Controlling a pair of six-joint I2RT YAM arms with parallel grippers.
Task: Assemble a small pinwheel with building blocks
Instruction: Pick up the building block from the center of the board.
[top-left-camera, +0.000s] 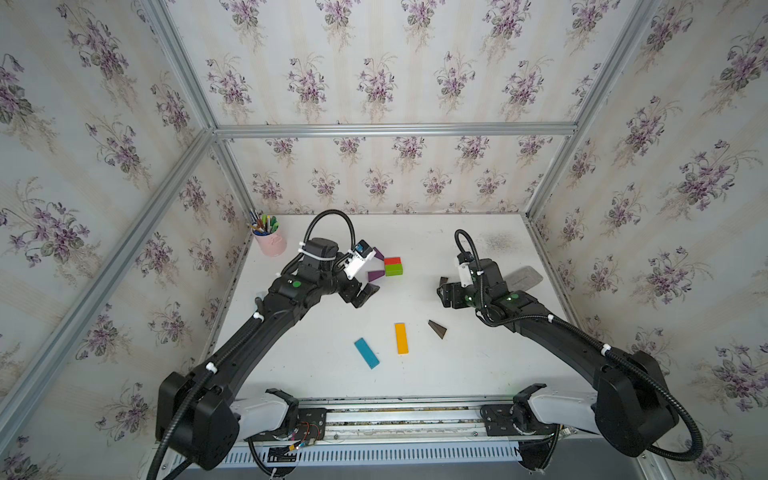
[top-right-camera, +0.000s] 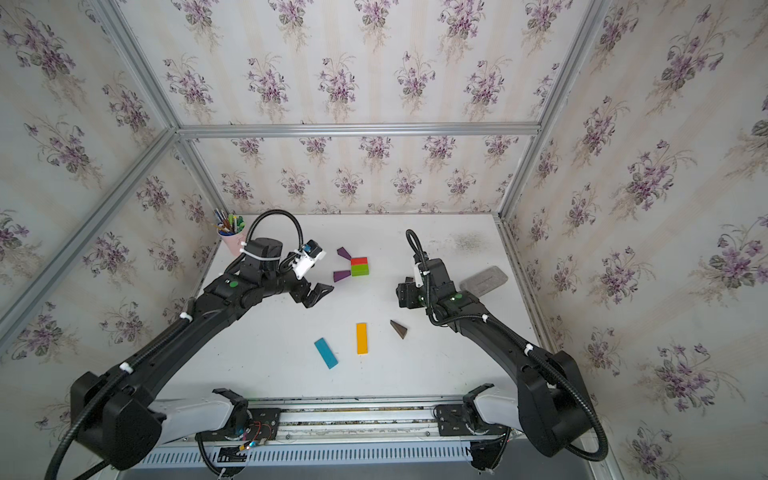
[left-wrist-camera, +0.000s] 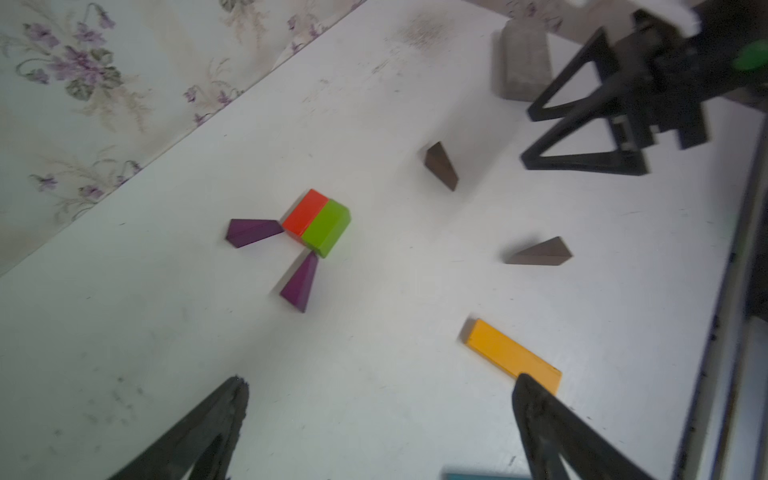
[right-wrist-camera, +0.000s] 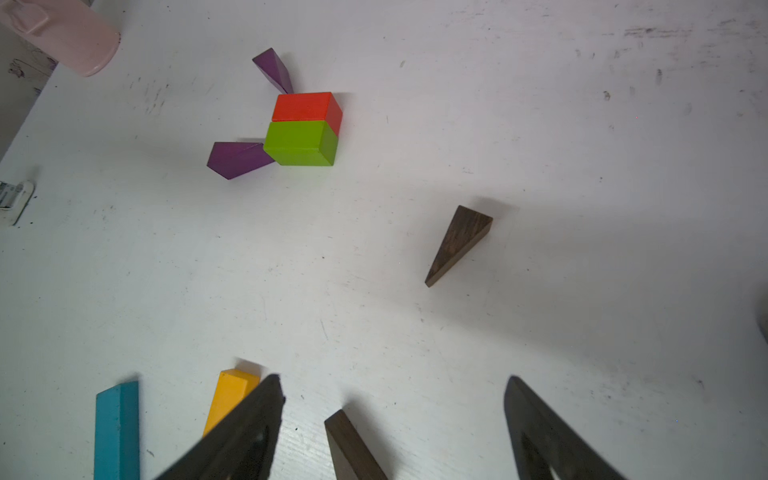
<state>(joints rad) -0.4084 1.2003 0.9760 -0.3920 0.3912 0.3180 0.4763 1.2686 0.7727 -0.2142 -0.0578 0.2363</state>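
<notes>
Jaws on both arms stand apart and grip nothing. We see the left gripper (top-left-camera: 360, 296) spread wide over the white table (top-left-camera: 478, 365), just beside the purple wedges. The right gripper (right-wrist-camera: 392, 380) is parted too; in its wrist view one dark brown wooden wedge (right-wrist-camera: 353, 444) lies on the table between the fingers, apart from both. At the far middle we find the pinwheel's hub: a red short cuboid (top-left-camera: 392, 261) and a green short cuboid (top-left-camera: 393, 270), pressed side by side. Two purple triangular wedges (top-right-camera: 341, 275) point their tips at its left corners. A second brown wedge (right-wrist-camera: 459, 245) lies apart from the hub. Nearer the front, the orange long bar (top-left-camera: 401, 338) and the blue long bar (top-left-camera: 366, 353) lie flat, apart from each other. A pink cup of pens (top-left-camera: 271, 243) stands in the far left corner.
</notes>
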